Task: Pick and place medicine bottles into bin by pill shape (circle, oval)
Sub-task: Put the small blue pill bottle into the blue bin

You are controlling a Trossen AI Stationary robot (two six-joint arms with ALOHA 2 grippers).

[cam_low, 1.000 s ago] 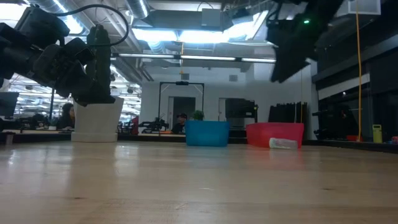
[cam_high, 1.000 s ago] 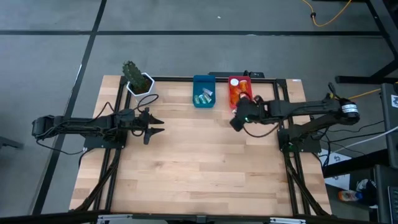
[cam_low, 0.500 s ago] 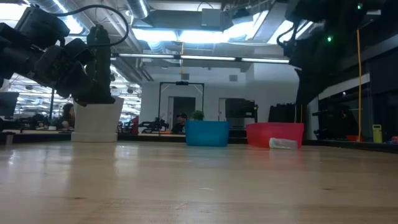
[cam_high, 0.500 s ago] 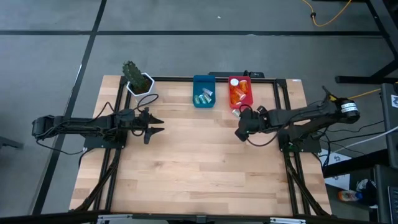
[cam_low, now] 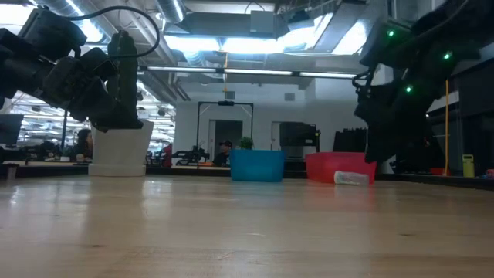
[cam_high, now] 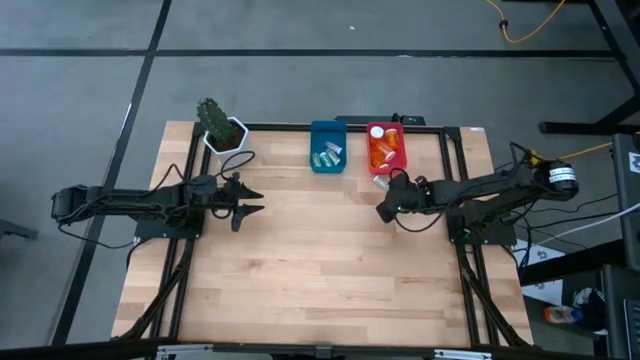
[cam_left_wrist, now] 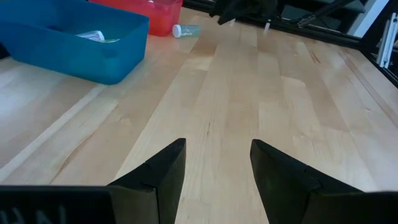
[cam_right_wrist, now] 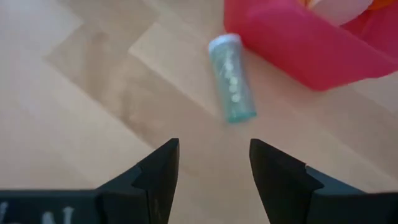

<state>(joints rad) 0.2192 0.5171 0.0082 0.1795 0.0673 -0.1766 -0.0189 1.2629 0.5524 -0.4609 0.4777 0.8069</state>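
A pale teal vial (cam_right_wrist: 231,78) lies on its side on the table beside the red bin's near wall (cam_right_wrist: 298,50); it also shows in the high view (cam_high: 381,181) and the low view (cam_low: 351,178). The red bin (cam_high: 386,146) holds orange bottles with white caps, and the blue bin (cam_high: 327,146) holds small vials. My right gripper (cam_right_wrist: 211,168) is open and empty, a little to the near side of the vial and above the table (cam_high: 384,209). My left gripper (cam_left_wrist: 216,165) is open and empty at the table's left (cam_high: 250,201).
A white pot with a plant (cam_high: 224,130) stands at the table's far left corner. The two bins stand side by side at the far edge. Bare wood (cam_high: 320,270) spreads over the middle and near part of the table.
My right gripper has drawn back from over the red bin toward the table's near edge and gone down. It now hangs just short of the lying teal vial. The vial has stayed where it was. My left arm has kept still.
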